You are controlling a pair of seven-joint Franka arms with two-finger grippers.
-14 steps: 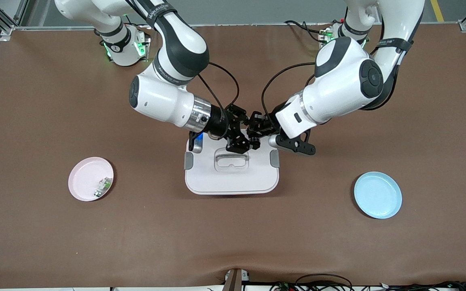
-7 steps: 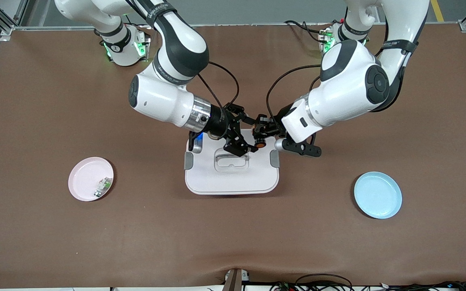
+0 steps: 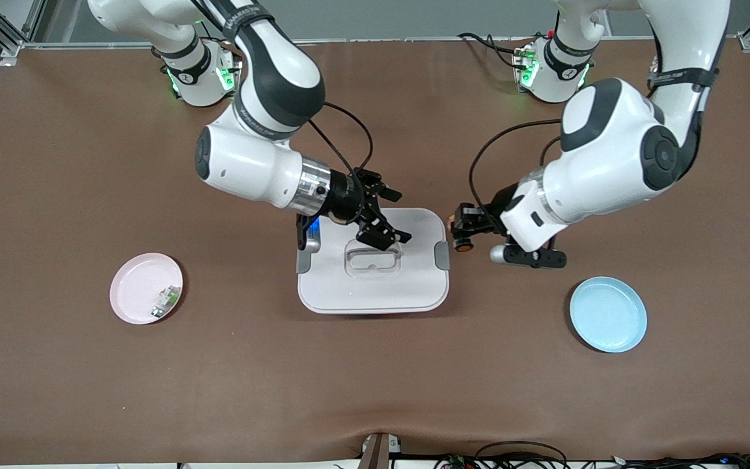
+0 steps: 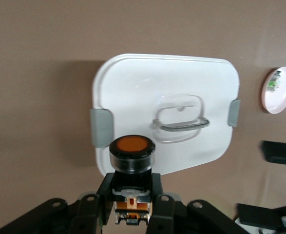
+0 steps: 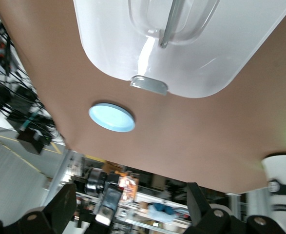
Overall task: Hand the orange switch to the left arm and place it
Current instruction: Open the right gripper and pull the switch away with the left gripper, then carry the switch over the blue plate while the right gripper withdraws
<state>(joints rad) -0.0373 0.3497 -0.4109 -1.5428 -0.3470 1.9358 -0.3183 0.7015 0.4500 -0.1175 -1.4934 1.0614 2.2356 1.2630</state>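
The orange switch (image 3: 461,245) is clamped in my left gripper (image 3: 461,237), just off the box's edge toward the left arm's end, above the brown table. In the left wrist view the switch (image 4: 131,151) sits between the shut fingers (image 4: 106,187), orange button facing out, with the white box (image 4: 167,87) below it. My right gripper (image 3: 396,216) is open and empty over the box (image 3: 375,283), above its recessed lid handle. In the right wrist view its fingers (image 5: 60,204) stand wide apart with nothing between them, and the box (image 5: 181,58) lies beneath.
A pink plate (image 3: 140,286) holding a small green-and-white component (image 3: 165,301) lies toward the right arm's end. A blue plate (image 3: 608,314) lies toward the left arm's end, nearer the front camera than the left gripper; it also shows in the right wrist view (image 5: 111,117).
The two grippers met over the box, then parted. My left gripper has carried the switch off the box toward the blue plate's end. My right gripper has opened and drawn back slightly.
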